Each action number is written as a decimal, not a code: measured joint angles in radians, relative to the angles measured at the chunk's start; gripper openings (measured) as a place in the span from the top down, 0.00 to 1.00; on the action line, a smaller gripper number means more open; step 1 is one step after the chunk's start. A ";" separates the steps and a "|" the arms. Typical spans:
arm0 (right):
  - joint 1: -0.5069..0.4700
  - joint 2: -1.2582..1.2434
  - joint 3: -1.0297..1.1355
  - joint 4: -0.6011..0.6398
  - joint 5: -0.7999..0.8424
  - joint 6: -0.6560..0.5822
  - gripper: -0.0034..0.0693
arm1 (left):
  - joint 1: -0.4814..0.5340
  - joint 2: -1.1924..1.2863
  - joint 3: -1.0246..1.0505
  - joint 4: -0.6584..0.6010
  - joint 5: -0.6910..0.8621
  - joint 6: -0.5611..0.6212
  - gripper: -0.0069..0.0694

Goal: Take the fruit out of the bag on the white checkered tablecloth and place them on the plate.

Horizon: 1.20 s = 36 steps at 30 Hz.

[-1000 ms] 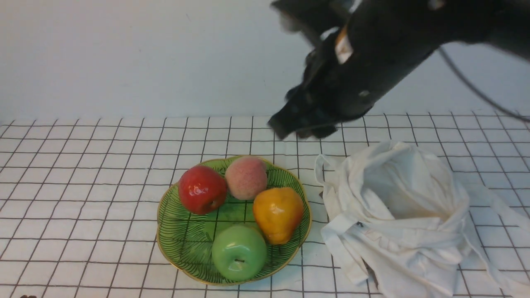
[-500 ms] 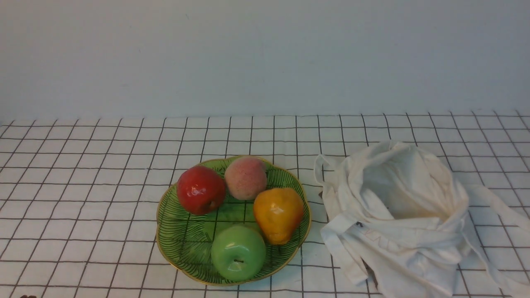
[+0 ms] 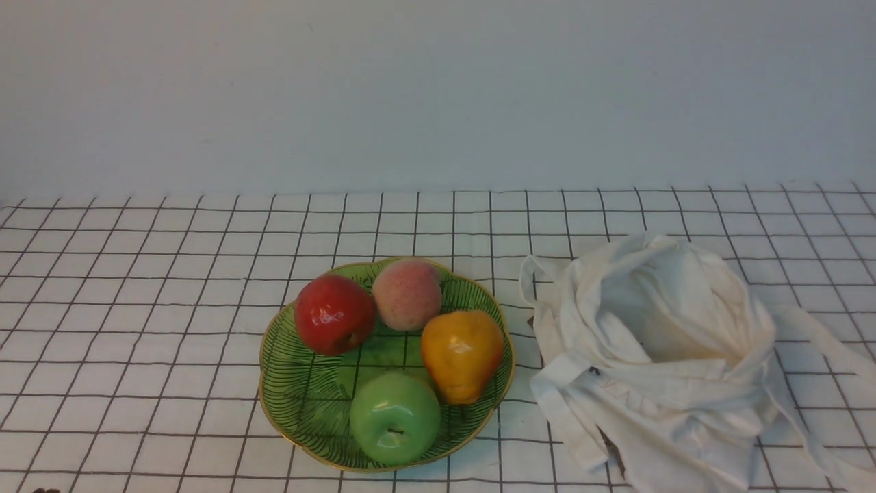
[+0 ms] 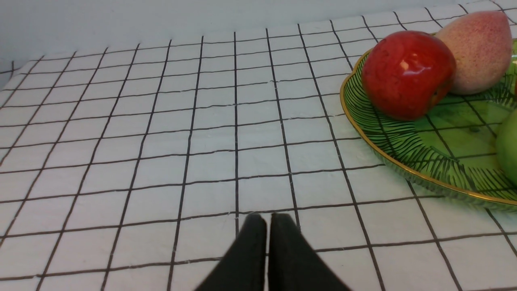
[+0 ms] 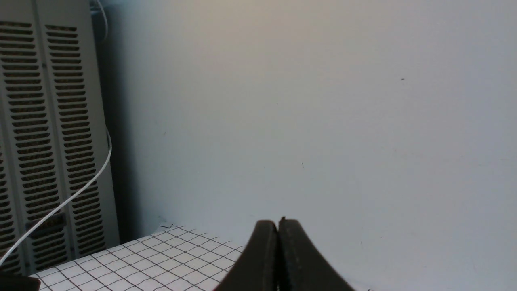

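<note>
The green apple (image 3: 395,418) lies at the near edge of the green scalloped plate (image 3: 308,397) on the white checkered tablecloth (image 3: 137,308). The white cloth bag (image 3: 657,363) lies crumpled to the right of the plate, its mouth open. Neither arm shows in the front view. My left gripper (image 4: 267,220) is shut and empty, low over the cloth left of the plate (image 4: 404,161). My right gripper (image 5: 278,224) is shut and empty, raised and facing the wall.
A red apple (image 3: 334,313), a pinkish peach (image 3: 407,293) and a yellow-orange pear (image 3: 460,354) also sit on the plate. The red apple (image 4: 408,74) and peach (image 4: 476,50) show in the left wrist view. A grey vented cabinet (image 5: 40,141) stands beyond the table's corner.
The right arm, which hung over the table behind the bag a second ago, has pulled out of the front view. The fruit, plate and bag have stayed put.
</note>
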 joint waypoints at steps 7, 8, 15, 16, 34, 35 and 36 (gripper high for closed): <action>0.000 0.001 0.008 0.019 -0.020 0.001 0.97 | 0.000 0.000 0.000 0.000 0.000 0.000 0.92; 0.000 0.002 0.008 0.022 -0.024 0.001 0.97 | 0.000 0.000 0.000 0.000 0.000 0.000 0.92; 0.000 0.002 0.014 0.168 -0.062 -0.097 0.97 | 0.000 0.000 0.000 0.000 0.000 0.000 0.92; 0.000 0.002 0.015 0.225 -0.064 -0.163 0.97 | 0.000 0.000 0.000 0.000 0.000 0.000 0.92; -0.469 -0.001 0.216 0.311 -0.022 -0.357 0.97 | 0.000 0.000 0.000 0.000 0.000 0.000 0.92; -0.524 -0.001 0.257 0.298 -0.021 -0.361 0.97 | 0.000 0.000 0.000 0.000 0.000 0.000 0.92; -0.576 -0.001 0.310 0.283 -0.020 -0.361 0.97 | 0.000 0.000 0.000 0.000 0.000 0.000 0.92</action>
